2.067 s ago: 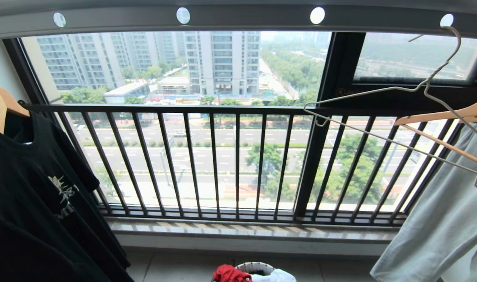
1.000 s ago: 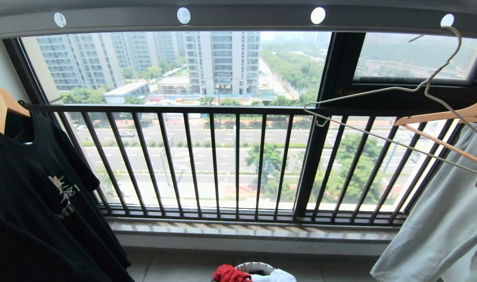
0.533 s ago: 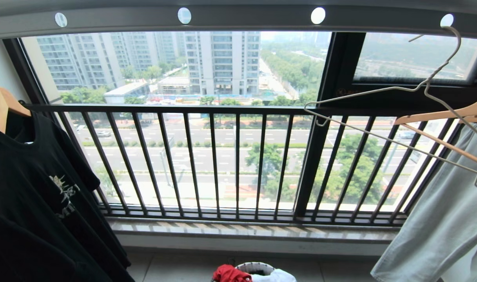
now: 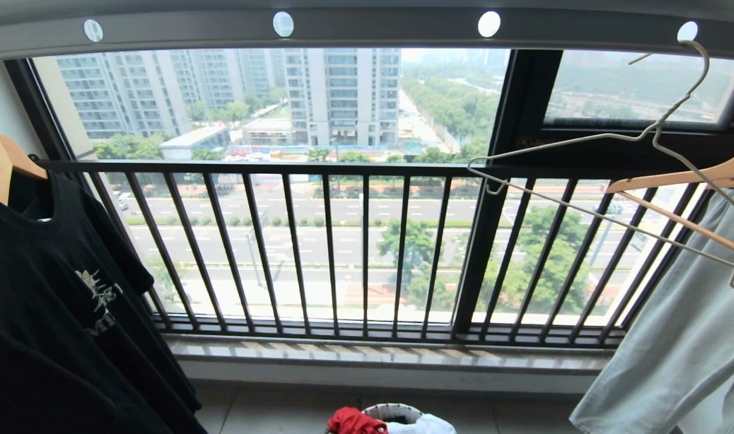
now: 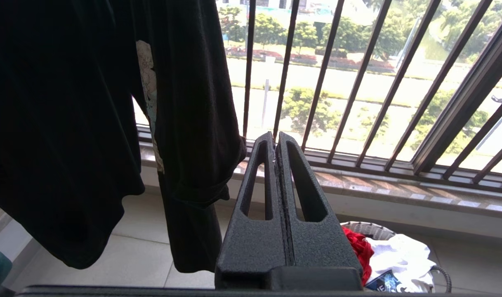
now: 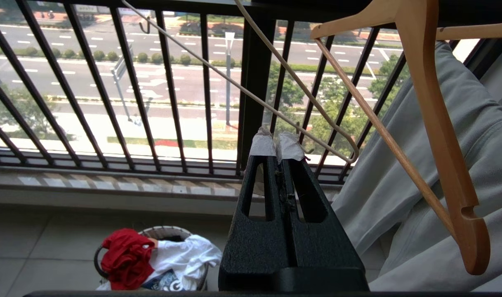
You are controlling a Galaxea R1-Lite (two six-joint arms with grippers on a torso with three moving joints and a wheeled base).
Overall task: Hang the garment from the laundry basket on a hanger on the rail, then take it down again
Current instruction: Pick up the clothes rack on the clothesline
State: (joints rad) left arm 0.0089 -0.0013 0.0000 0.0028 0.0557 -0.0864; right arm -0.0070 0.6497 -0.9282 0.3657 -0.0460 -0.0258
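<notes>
Right gripper [image 6: 277, 142], jaws pressed together on nothing, has the garment [image 6: 125, 258] low at its 8 o'clock, bunched on the laundry basket [image 6: 170, 232] rim beside a white cloth [image 6: 180, 253]. Left gripper [image 5: 275, 140], also shut and empty, sits on the basket's other side. Beyond: hanger [image 4: 584, 181] empty on the rail [image 4: 367, 30], 2 o'clock, well apart.

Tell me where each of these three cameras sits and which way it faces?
Head view: high up, facing the window railing, rail and hanger; no arm shows.
Left wrist view: behind the shut left gripper, facing the black T-shirt.
Right wrist view: behind the shut right gripper, near the hanger.
All three share the laundry basket and the red garment.
</notes>
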